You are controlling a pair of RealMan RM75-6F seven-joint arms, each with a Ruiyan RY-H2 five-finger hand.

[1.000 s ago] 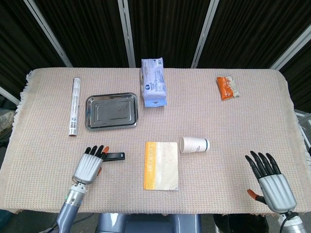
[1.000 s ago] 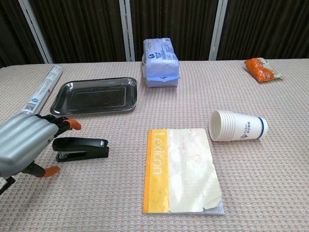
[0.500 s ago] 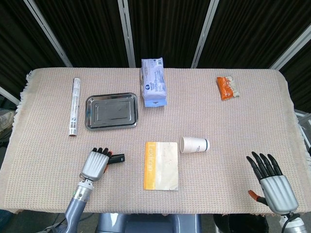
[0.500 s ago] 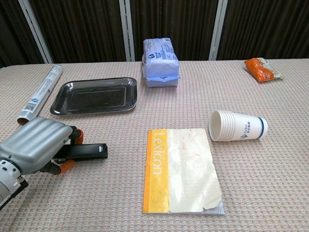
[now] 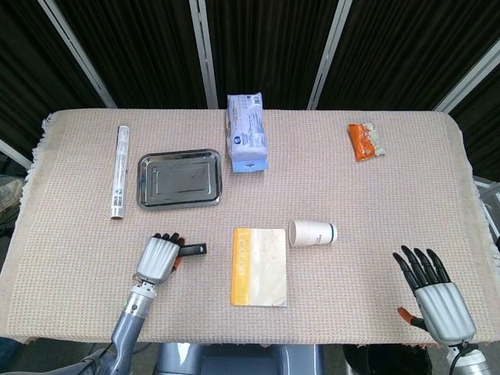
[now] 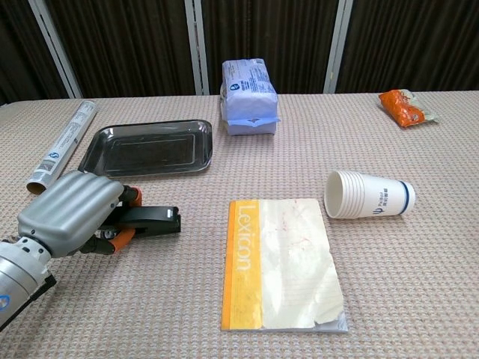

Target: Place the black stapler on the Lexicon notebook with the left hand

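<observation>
Dark curtains backed the table (image 5: 375, 203), spread with a beige woven cloth, where the Lexicon notebook (image 6: 281, 262) lay flat near the front edge with nothing on it. Beyond the notebook sat a steel tray (image 6: 147, 147), with a foil roll (image 6: 61, 145) at the tray's left side, a blue-and-white packet (image 6: 249, 97) directly behind the notebook and an orange snack bag (image 6: 403, 107) well off to its right. A stack of paper cups (image 6: 368, 194) lay tipped over just beside the notebook's right top corner. Left of the notebook, the left hand (image 6: 75, 213) had closed over the black stapler (image 6: 156, 220), fingers curled around its rear half, where a second earlier they only hovered beside it; the stapler's nose had shifted nearer the notebook, suggesting the grasp was made and the carry was starting. The right hand (image 5: 436, 293) rested idle with fingers spread, holding nothing, well right of the notebook.
</observation>
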